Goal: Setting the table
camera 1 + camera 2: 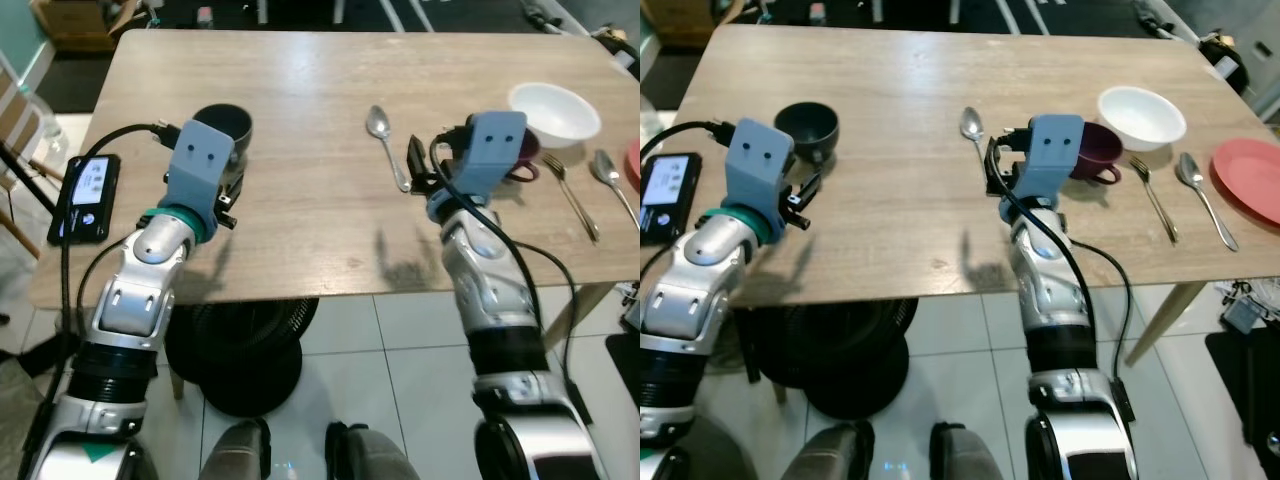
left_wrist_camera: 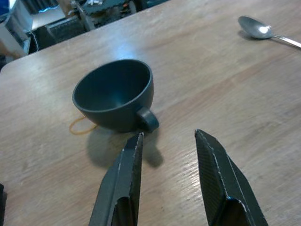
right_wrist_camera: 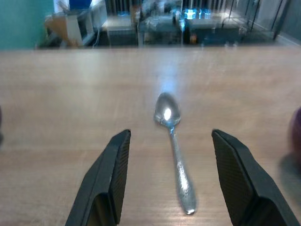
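Observation:
A dark grey cup (image 2: 115,94) stands upright on the wooden table (image 1: 300,230), its handle turned toward my left gripper (image 2: 169,135). That gripper is open just short of the handle, with nothing between its fingers. A silver spoon (image 3: 174,141) lies mid-table with its bowl pointing away from me. My right gripper (image 3: 170,134) hovers open over the spoon's handle end, one finger on either side, apart from it. A maroon cup (image 1: 1095,150) sits just right of the right wrist, half hidden by it.
A white bowl (image 1: 1142,115), a fork (image 1: 1155,190), a second spoon (image 1: 1200,195) and a red plate (image 1: 1250,180) lie toward the table's right side. A phone (image 1: 88,197) rests near the left edge. A black stool (image 1: 240,350) stands under the table.

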Available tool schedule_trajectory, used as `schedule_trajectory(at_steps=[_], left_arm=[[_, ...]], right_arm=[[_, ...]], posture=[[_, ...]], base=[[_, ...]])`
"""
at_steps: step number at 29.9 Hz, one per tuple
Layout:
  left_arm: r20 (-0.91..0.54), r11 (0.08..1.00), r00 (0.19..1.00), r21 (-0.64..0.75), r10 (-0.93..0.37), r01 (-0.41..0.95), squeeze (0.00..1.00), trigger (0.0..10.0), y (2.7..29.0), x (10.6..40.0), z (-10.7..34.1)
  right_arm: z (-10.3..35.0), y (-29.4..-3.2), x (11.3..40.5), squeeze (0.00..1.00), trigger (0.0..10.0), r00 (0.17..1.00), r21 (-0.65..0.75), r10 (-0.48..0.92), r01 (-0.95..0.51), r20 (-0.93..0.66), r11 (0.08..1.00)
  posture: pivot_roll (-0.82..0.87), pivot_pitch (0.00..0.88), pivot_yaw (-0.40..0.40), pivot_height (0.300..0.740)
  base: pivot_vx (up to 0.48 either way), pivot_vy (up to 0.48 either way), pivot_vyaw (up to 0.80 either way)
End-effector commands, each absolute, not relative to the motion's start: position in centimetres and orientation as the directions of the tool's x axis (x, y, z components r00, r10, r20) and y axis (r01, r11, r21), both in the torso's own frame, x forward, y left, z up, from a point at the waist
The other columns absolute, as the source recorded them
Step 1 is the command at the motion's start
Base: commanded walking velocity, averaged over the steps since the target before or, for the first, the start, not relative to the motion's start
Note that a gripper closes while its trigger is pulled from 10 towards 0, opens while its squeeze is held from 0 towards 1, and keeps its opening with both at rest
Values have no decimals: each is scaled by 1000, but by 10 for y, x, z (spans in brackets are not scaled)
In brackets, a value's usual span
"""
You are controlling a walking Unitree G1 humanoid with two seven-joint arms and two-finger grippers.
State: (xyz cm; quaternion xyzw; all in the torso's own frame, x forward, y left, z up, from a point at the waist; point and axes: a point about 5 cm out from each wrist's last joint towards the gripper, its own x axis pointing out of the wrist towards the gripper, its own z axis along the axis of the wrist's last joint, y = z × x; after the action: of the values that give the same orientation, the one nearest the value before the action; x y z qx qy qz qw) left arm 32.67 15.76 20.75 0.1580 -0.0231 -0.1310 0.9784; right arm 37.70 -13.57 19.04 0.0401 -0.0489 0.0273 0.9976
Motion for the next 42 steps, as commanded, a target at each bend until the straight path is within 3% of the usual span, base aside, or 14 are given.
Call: schedule_trajectory(at_steps=[1,12,14,16,22,42], left_arm=[[-18,909,957,310,-290,281,0,10000,153,323,204],[8,901,955,333,-297,278,0,10000,165,306,219],[4,883,933,322,-361,340,0,10000,175,292,235],[4,883,933,322,-361,340,0,10000,175,292,235],[-32,804,852,315,-523,505,0,10000,172,271,256],[-107,791,842,297,-529,535,0,10000,178,259,267]], right_arm=[[179,-136,378,0,10000,998,91,44,-48,43,995],[176,-128,384,0,10000,997,70,75,-76,10,995],[180,-143,386,0,10000,999,46,20,-22,51,999],[180,-143,386,0,10000,999,46,20,-22,51,999],[201,-163,389,0,10000,983,10,-29,27,182,1000],[199,-180,397,0,10000,991,-133,65,-49,121,990]], posture=[[172,142,-16,740],[236,189,-33,740],[256,208,-25,740],[256,208,-25,740],[274,235,-1,740],[309,317,35,740]], base=[[0,0,0],[0,0,0],[0,0,0],[0,0,0],[0,0,0],[0,0,0]])
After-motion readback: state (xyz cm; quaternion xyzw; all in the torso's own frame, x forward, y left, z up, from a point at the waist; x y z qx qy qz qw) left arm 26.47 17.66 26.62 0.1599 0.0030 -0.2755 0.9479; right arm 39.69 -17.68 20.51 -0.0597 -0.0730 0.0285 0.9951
